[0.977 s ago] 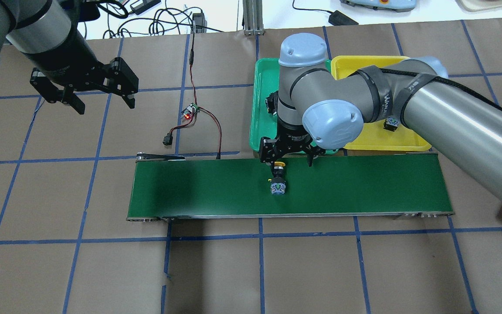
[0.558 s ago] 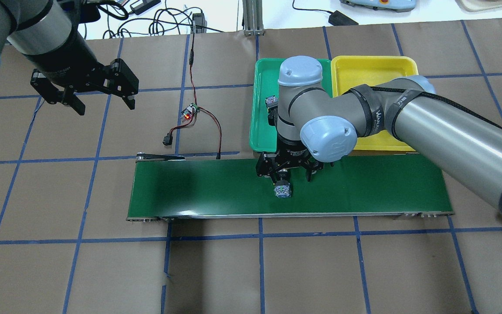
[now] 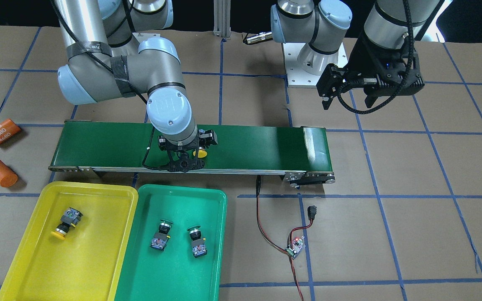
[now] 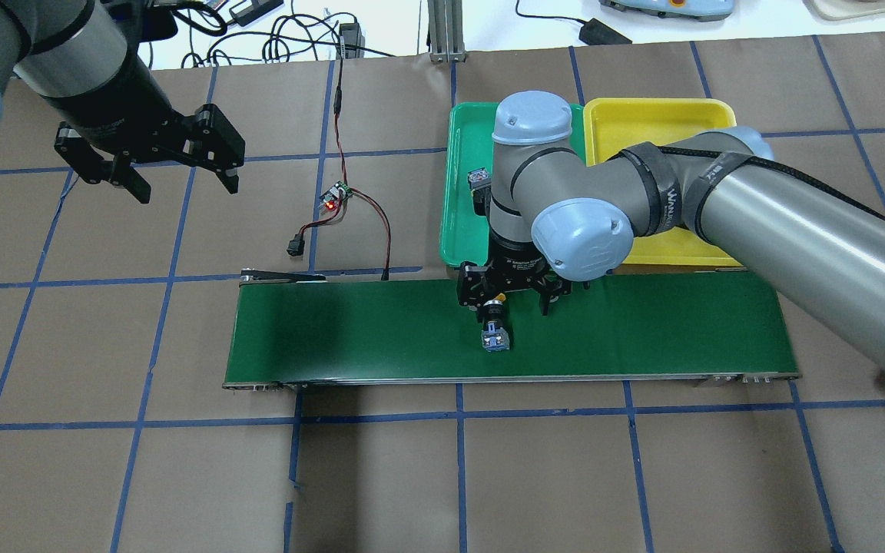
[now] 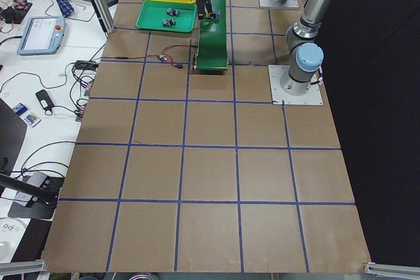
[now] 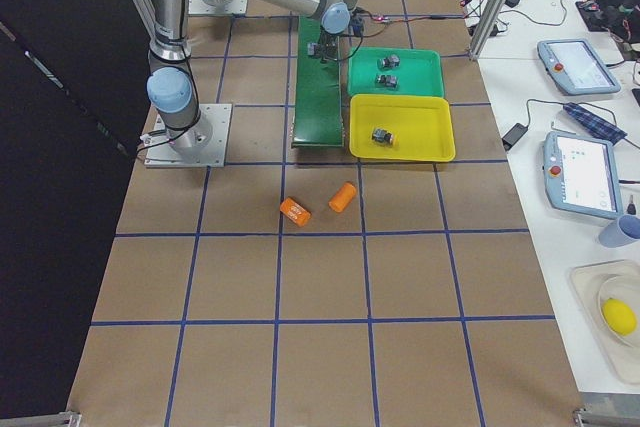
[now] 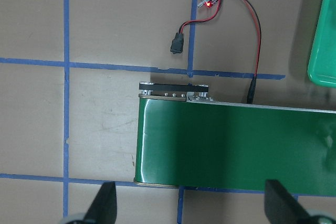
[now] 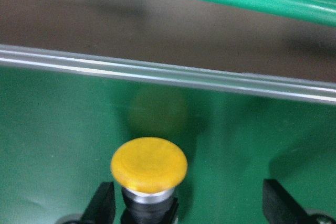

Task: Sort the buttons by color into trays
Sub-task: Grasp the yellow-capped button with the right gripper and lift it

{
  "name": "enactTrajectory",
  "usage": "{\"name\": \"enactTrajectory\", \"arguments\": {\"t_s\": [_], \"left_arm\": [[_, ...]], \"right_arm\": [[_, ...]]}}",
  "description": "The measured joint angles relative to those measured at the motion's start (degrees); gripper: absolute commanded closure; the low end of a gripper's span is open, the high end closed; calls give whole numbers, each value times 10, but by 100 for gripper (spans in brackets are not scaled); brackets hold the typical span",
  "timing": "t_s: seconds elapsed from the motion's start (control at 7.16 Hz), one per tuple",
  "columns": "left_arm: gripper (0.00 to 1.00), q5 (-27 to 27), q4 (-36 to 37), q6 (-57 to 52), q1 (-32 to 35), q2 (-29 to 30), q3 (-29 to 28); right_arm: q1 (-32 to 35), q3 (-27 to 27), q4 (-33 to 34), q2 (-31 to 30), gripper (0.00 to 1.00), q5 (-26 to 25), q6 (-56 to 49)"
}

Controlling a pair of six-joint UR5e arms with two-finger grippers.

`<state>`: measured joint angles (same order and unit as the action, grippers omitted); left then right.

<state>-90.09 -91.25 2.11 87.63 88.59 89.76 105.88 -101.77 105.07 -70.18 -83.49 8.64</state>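
The right hand [image 4: 506,296] hangs low over the belt [image 4: 642,322], fingers spread wide and holding nothing; the yellow button [image 4: 495,332] lies on its side on the belt directly beneath it; the button's long axis runs across the belt, cap pointing away from the robot, blocky body sticking out from under the hand towards the robot; that axis is square to the line between the fingers, so closing should pinch it across the neck; the cap end sits inside the gap but off centre, just beside the finger on the robot's left, with far more room on the other side; I'd judge it wants a slight sideways shift or a gentle close, or the near finger will push it first; whether the fingers are low enough I cannot tell; the left hand [image 4: 181,181], also spread and empty, is well off to the side, so the right arm is the nearer; the yellow tray [image 4: 657,115] lies beyond the right hand and to its right
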Motion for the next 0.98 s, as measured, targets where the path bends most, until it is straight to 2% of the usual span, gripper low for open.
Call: {"name": "enactTrajectory", "arguments": {"t_s": [0.14,0.28,0.7,0.98], "left_arm": [[0,0,0,0,0,0,0],[0,0,0,0,0,0,0],[0,0,0,0,0,0,0],[0,0,0,0,0,-1,0]], "right_arm": [[0,-7,1,1,95,0,7],[0,-12,3,1,100,0,22],[-4,-2,6,-4,100,-2,38],[-20,38,7,-5,100,-19,39]]}}
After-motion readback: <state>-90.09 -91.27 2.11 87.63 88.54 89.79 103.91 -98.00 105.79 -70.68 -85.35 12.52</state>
